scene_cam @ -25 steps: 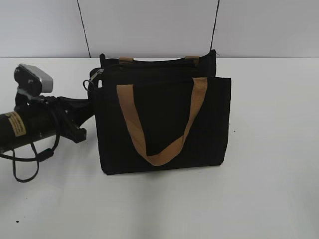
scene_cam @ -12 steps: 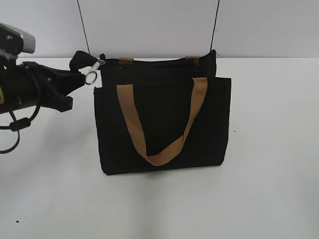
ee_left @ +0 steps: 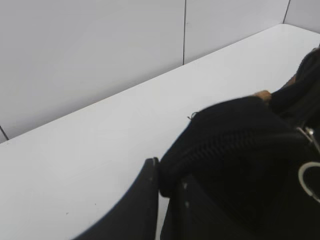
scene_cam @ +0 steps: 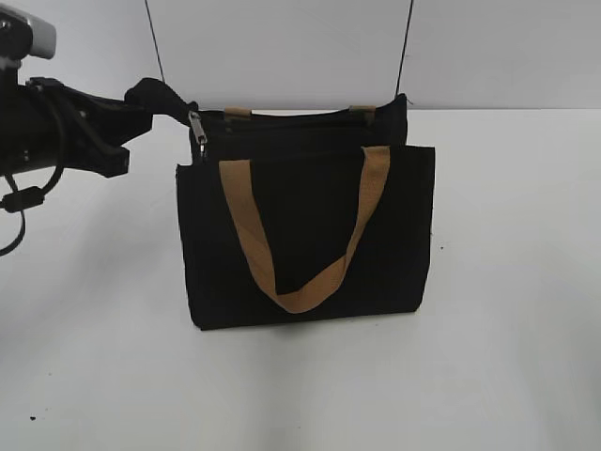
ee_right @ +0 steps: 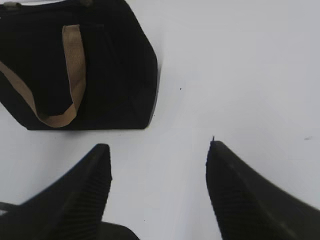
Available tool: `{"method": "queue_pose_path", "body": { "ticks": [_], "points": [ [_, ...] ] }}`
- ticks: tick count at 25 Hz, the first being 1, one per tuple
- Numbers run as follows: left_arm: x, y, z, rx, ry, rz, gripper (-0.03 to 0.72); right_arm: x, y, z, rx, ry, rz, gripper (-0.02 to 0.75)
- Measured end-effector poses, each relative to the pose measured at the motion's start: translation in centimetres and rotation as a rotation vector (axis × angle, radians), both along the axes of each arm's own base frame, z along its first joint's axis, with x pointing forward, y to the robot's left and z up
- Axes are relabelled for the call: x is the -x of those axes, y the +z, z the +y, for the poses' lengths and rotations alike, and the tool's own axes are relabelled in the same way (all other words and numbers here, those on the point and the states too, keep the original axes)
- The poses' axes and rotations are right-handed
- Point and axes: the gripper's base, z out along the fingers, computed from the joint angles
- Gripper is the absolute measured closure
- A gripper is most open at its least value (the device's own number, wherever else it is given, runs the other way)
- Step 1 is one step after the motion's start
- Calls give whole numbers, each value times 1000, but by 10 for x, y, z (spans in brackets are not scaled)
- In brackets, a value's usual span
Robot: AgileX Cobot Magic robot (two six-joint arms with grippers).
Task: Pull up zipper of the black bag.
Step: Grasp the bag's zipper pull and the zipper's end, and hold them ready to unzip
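The black bag (scene_cam: 310,235) stands upright on the white table, its tan strap (scene_cam: 282,282) hanging down the front. The zipper (scene_cam: 282,120) runs along its top edge, and the silvery pull tab (scene_cam: 197,127) hangs at the top left corner. My left gripper (scene_cam: 155,97) is shut on the black fabric end of the zip track at that corner. In the left wrist view the jaws (ee_left: 169,175) pinch this rolled fabric (ee_left: 235,142), with the ring (ee_left: 306,175) to the right. My right gripper (ee_right: 159,155) is open and empty over bare table, in front and to the right of the bag (ee_right: 115,60).
The white table (scene_cam: 507,329) lies all around the bag, with a grey wall (scene_cam: 282,47) close behind it. The left arm's cables (scene_cam: 14,202) hang at the left edge. The right arm is outside the exterior view.
My left arm has risen from table height to the bag's top left corner. The pull tab, held out near the gripper half a second ago, now hangs down at the corner.
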Motion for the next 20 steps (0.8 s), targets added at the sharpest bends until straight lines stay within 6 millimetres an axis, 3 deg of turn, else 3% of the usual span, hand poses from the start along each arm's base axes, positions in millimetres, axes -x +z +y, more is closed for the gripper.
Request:
{"method": "queue_pose_path", "body": {
  "ticks": [7, 10, 14, 20],
  "points": [
    [-7, 11, 0, -8, 18, -21, 652, -76, 25, -1, 36, 50, 165, 277],
    [-11, 18, 0, -3, 21, -42, 652, -110, 30, 7, 46, 103, 229, 277],
    [-13, 20, 0, -9, 29, -43, 652, -143, 42, 38, 41, 175, 281, 277],
    [-13, 19, 1, -3, 41, -26, 652, -186, 49, 117, 12, 266, 372, 277]
  ]
}}
